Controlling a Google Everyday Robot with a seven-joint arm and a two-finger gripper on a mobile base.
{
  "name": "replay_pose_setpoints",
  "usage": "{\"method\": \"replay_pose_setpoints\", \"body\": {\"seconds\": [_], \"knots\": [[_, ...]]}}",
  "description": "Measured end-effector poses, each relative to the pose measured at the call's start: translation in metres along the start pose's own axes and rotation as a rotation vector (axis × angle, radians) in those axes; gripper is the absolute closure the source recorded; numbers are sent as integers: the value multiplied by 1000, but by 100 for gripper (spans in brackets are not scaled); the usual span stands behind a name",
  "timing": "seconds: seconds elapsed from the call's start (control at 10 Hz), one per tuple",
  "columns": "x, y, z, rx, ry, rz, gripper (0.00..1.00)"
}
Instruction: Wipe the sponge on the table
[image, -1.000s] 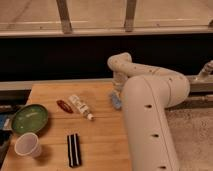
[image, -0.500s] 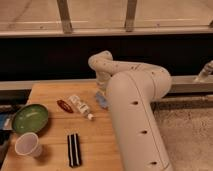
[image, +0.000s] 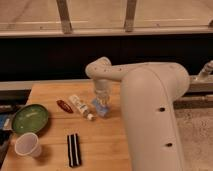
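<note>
**Sponge at the tube's capped end**

The table (image: 100, 142) is light-brown wooden planks, with a dark wall and a rail behind it. Landmark for this entry is the white tube (image: 80, 106).

- The tube lies flat and diagonal. Its capped end points to the near right.
- My gripper (image: 102, 103) points straight down at the tabletop, just right of the tube's capped end. My arm reaches in from the right.
- My fingers are closed on the sponge (image: 103, 111), a light-blue patch showing at and below their tips.
- The sponge is held above the table surface, just beside the tube's cap. I cannot tell whether they touch.
- Sponge long axis: too much is covered by my fingers to tell which way it runs.
- A red-brown item (image: 64, 105) lies just left of the tube.
- The green bowl (image: 30, 119) is well left of the tube.
- The white cup (image: 27, 145) is left of the tube and nearer the front edge.
- The black striped bar (image: 74, 149) lies in front of the tube, lengthwise toward the near edge.
</note>
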Motion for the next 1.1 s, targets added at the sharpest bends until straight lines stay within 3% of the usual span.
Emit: {"method": "replay_pose_setpoints", "body": {"seconds": [0.3,0.5,0.7,0.9,1.1], "knots": [[50,-26,5,11,15,149,100],[72,-54,9,14,27,242,100],[69,-80,8,19,40,277,100],[46,-105,4,34,63,269,100],[19,-106,-1,42,73,228,100]]}}
